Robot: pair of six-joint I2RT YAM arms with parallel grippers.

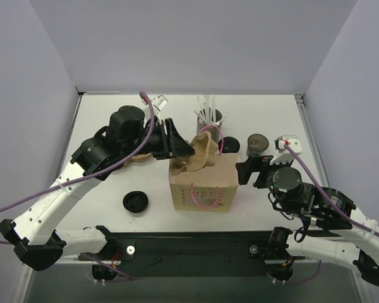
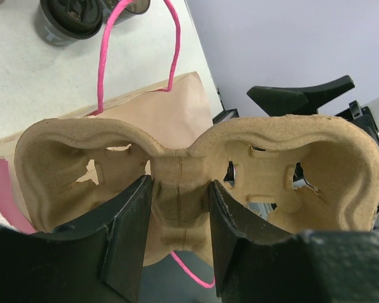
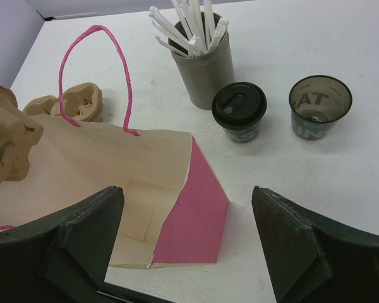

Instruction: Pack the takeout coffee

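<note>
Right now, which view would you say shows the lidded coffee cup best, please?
The right wrist view: the lidded coffee cup stands whole, unobstructed. Top external shows it small, partly behind the bag; left wrist crops it at the top edge.

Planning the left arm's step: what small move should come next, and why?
Probably lower the cup carrier into the paper bag: the left gripper is shut on the carrier's middle, holding it at the bag's open mouth.
</note>
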